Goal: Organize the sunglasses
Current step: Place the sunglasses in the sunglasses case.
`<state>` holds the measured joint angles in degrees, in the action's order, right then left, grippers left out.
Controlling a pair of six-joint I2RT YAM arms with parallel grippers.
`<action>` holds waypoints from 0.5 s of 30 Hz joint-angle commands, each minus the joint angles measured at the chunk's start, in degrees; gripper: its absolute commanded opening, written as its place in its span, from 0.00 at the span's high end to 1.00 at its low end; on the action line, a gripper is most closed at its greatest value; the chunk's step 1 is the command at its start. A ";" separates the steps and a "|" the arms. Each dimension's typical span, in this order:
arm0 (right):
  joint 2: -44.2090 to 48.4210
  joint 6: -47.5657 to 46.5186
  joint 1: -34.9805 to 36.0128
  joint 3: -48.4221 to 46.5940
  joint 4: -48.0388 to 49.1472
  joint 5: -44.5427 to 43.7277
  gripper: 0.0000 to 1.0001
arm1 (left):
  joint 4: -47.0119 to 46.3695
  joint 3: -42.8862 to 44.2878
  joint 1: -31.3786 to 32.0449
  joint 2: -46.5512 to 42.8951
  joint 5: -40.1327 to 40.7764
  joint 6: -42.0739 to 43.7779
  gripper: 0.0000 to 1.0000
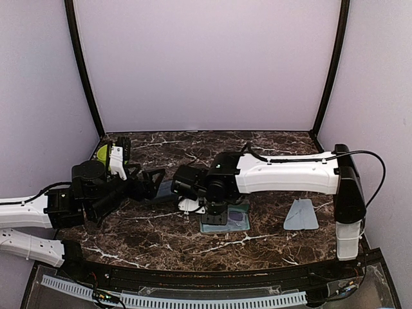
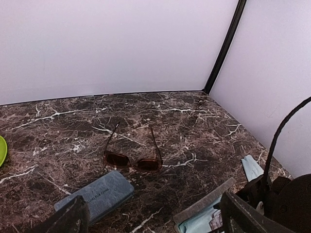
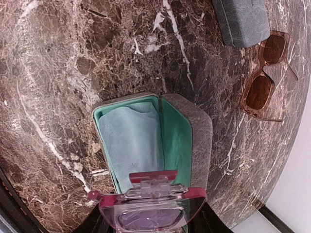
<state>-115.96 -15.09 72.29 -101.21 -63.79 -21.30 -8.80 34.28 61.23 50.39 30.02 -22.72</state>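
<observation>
right pincer (image 1: 215,215): clenched on the purple sunglasses (image 3: 150,199), gripping the folded frame from above.
why held so: the lenses hang level over the right end of the open case (image 3: 192,141), which looks like lining up to lower them in.
open case: lies flat, lid back, near the middle of the tabletop (image 1: 270,145) toward its near edge; a pale blue cloth (image 3: 129,141) lines the bottom, likely as padding.
right arm pose: reaches in from the right edge, forearm level, wrist bent straight down over the case.
left pincer (image 2: 155,218): released, jaws wide apart, holding nothing.
left arm pose: low and nearly level, coming from the left edge and aimed toward the middle, probably waiting its turn.
brown sunglasses (image 2: 132,160): on the bare tabletop, arms unfolded toward the far edge, just beyond the closed blue case (image 2: 95,194).
spare cloth (image 1: 300,215): flat near the right edge, apart from both cases.
remaining, by my reading: neither pair is cased yet.
</observation>
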 commanded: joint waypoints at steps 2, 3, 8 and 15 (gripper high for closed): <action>-3.21 -2.42 0.80 -3.27 -2.39 -2.63 0.68 | 0.76 -0.88 -0.43 -1.18 1.49 0.45 0.04; -3.91 -2.62 0.81 -3.58 -2.73 -2.87 0.68 | 0.72 -0.86 -0.49 -1.10 1.38 0.44 0.04; -6.31 -3.63 1.24 -4.41 -4.01 -4.07 0.68 | 0.64 -1.18 -0.51 -1.05 1.54 0.19 0.04; -7.54 -4.45 1.37 -5.13 -4.22 -4.32 0.68 | 0.00 -2.04 -0.59 -1.17 1.43 -0.31 0.04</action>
<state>-122.91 -18.63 72.99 -104.05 -66.70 -24.21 -8.64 33.28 60.95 50.15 30.81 -22.74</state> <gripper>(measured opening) 0.458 0.964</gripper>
